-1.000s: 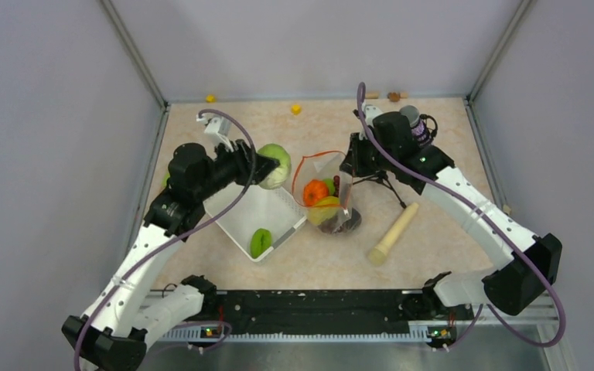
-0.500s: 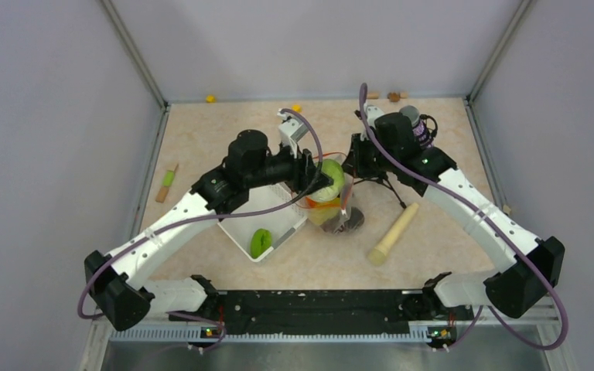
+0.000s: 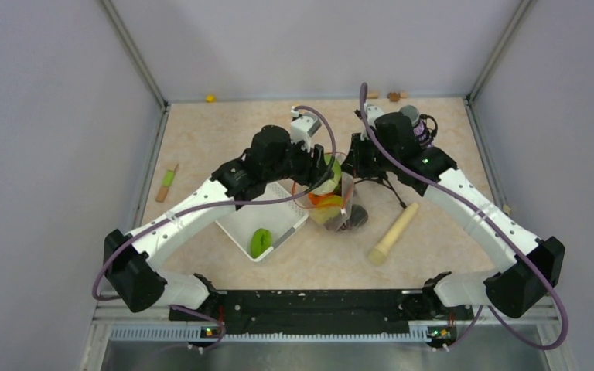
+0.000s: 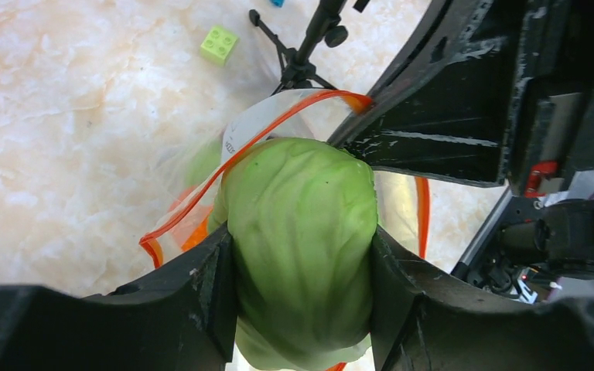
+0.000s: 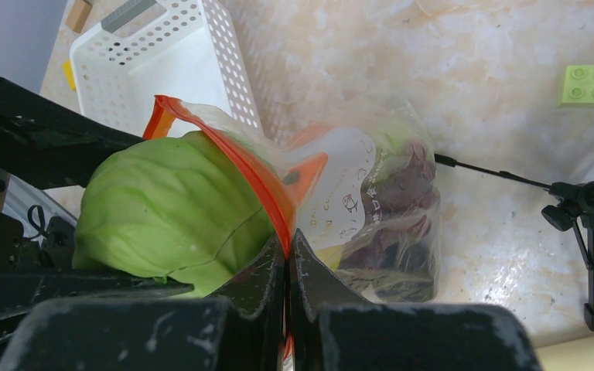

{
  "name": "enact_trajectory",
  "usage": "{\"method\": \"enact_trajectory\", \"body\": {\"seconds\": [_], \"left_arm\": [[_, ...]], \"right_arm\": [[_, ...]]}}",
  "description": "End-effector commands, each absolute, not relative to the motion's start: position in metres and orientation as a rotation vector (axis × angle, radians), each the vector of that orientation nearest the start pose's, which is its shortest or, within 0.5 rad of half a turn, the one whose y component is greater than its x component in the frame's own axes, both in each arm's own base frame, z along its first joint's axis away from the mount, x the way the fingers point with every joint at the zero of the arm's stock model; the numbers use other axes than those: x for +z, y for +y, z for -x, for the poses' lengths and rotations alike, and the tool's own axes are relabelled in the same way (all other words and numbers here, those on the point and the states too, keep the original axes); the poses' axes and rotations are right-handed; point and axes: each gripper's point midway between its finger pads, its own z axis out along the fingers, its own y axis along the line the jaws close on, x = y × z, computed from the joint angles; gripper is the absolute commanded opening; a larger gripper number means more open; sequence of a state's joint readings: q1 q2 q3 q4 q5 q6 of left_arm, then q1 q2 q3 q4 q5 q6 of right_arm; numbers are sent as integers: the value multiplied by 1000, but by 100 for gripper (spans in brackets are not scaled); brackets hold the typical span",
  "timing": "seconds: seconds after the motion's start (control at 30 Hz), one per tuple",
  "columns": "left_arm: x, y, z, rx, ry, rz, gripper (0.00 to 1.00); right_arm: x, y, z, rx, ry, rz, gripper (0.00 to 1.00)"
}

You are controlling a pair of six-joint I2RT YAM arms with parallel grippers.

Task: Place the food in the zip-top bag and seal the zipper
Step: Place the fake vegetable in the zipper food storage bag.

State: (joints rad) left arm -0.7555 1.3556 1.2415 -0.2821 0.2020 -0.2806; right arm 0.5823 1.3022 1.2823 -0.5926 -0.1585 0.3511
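- We find the zip-top bag [image 3: 346, 202] near the middle of the table [image 3: 224, 147], with the basket [image 3: 236, 224] just beside it on the left.
- One food piece [image 3: 261, 241] lies in the basket's near corner.
- The cabbage [image 4: 302, 209] sits at the bag's mouth, clamped in the left gripper [image 4: 300, 239], above the grapes [image 5: 394, 209] inside.
- The right gripper [image 5: 286, 243] pinches the bag's far rim.
- The rod [image 3: 393, 232] lies right of the bag, and the tripod [image 3: 383, 184] stands behind the rod.
- A stick [image 3: 167, 183] lies well left of the basket.
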Motion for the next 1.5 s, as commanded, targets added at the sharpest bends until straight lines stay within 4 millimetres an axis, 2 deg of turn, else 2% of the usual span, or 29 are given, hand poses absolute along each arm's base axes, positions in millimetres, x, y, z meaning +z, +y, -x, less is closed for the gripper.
{"method": "enact_trajectory", "body": {"seconds": [0.0, 0.1, 0.23, 0.37, 0.63, 0.77, 0.9, 1.0, 1.13, 1.37, 1.47], "left_arm": [[295, -327, -291, -799, 1910, -591, 55], [293, -328, -292, -781, 1927, -594, 62], [295, -333, -285, -802, 1920, -626, 83], [299, -335, -279, -813, 1904, -645, 97], [306, -337, -270, -823, 1889, -656, 97], [308, -329, -264, -813, 1896, -625, 97], [307, -307, -259, -784, 1911, -518, 97], [299, -274, -258, -696, 1942, -363, 97], [273, -229, -240, -614, 2021, -184, 97], [179, -168, -205, -398, 2304, 115, 97], [154, -151, -199, -285, 2366, 193, 97]], "right_arm": [[279, 243, -288, 736, 2135, 355, 0], [279, 243, -287, 737, 2133, 357, 0], [278, 243, -288, 733, 2135, 359, 0], [277, 243, -288, 734, 2138, 360, 0], [278, 243, -288, 731, 2136, 360, 0], [278, 243, -288, 729, 2135, 359, 0], [277, 243, -289, 729, 2138, 360, 0], [276, 244, -289, 731, 2141, 365, 0], [276, 243, -289, 723, 2137, 375, 0], [278, 239, -288, 708, 2134, 359, 0], [277, 240, -288, 713, 2138, 362, 0]]}}
